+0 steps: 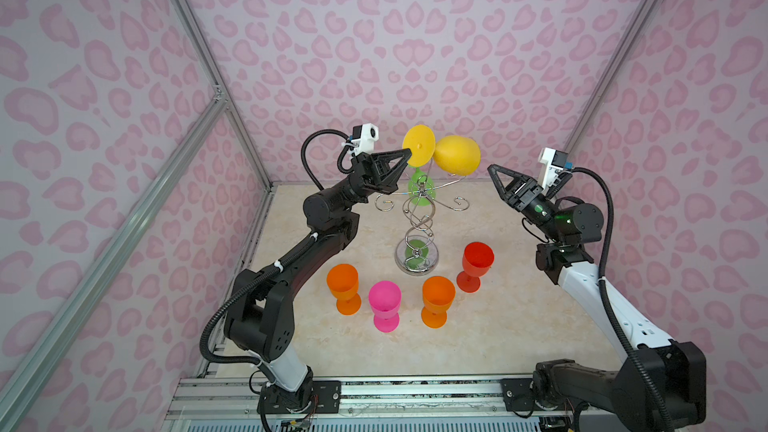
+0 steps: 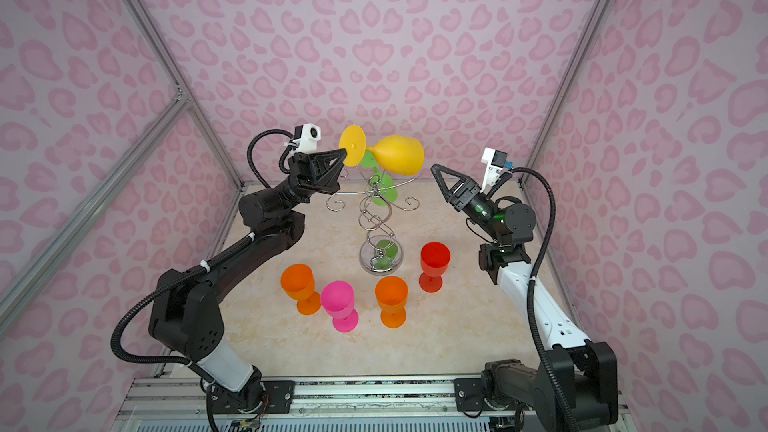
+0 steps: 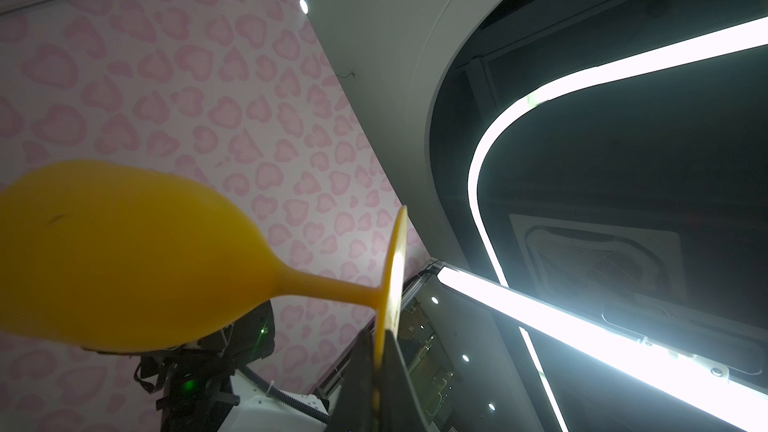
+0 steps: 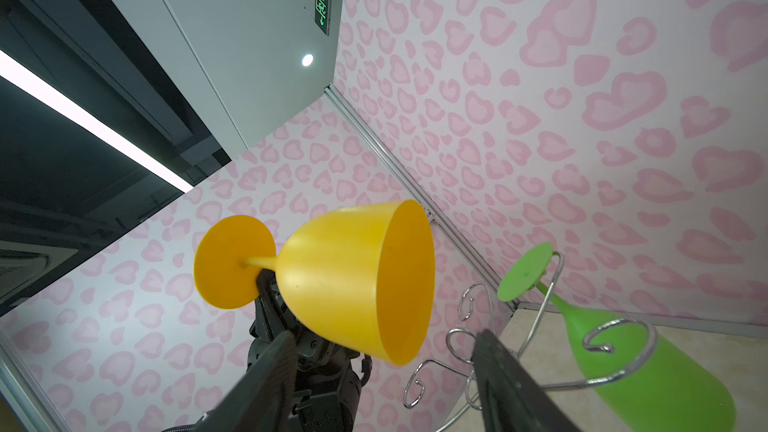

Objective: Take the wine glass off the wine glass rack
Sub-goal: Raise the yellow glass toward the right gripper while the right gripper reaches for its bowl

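left pincer (image 1: 409, 152) clamped on the foot-disc edge of the yellow wine glass (image 1: 457, 155). Glass lies sideways in the air, above the wine glass rack (image 1: 417, 268) and clear of its hooks, bowl mouth toward the right pincer (image 1: 491, 169). right pincer: jaws apart, empty, near the bowl, no contact. green glass (image 1: 417, 185) hangs on the rack, foot up; rack stands on the counter (image 1: 498, 326).

This is looking like a robotics lab — aluminium rails (image 1: 112, 243) are framing pink patterned walls (image 1: 415, 35). Strip lights (image 3: 540, 312) are glowing overhead.
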Tool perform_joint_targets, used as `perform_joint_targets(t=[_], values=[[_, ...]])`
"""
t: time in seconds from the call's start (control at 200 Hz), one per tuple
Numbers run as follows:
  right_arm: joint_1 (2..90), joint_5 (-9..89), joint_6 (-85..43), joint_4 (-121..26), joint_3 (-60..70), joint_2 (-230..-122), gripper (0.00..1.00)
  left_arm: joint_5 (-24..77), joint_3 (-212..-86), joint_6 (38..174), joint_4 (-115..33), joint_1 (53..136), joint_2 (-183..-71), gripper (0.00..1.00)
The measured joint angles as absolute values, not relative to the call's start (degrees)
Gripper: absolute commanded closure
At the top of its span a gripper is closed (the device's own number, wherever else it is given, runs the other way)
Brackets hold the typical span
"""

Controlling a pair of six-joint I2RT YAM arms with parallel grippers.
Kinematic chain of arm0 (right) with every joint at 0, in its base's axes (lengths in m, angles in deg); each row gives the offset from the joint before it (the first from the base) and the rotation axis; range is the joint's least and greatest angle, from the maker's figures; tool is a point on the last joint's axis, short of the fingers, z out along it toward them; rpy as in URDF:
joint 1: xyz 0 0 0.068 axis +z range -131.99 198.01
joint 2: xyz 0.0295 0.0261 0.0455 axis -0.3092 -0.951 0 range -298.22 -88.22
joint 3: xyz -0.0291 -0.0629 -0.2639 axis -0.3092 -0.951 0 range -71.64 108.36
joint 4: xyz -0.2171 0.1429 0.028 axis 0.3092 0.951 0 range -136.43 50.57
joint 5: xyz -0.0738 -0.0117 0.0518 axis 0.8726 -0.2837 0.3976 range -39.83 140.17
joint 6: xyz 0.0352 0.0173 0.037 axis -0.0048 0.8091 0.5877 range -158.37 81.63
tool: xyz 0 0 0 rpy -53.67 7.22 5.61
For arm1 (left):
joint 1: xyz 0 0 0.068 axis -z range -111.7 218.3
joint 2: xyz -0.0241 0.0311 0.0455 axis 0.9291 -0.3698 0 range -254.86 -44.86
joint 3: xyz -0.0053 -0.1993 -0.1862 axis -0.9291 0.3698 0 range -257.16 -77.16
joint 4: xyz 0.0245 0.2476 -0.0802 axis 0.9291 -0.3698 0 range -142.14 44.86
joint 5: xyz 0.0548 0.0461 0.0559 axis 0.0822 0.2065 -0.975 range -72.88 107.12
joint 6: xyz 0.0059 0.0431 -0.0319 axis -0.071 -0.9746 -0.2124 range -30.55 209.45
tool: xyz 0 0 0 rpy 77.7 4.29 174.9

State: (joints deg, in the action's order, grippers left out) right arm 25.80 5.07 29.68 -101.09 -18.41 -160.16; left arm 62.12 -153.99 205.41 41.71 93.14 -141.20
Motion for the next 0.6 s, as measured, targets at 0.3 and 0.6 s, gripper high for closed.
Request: perform_joint_targets(t=[0.3,0.6], values=[[26.3,4.7,33.6,-108.5,-18.4,-164.2,0.32,61.4,-155.3,207.7,43.5,94.9,-143.9,0.97],[27.5,4.4,33.9,-110.4,-17.4,-164.5,0.41,60.3,-155.9,208.4,43.5,95.7,-145.7,0.97]])
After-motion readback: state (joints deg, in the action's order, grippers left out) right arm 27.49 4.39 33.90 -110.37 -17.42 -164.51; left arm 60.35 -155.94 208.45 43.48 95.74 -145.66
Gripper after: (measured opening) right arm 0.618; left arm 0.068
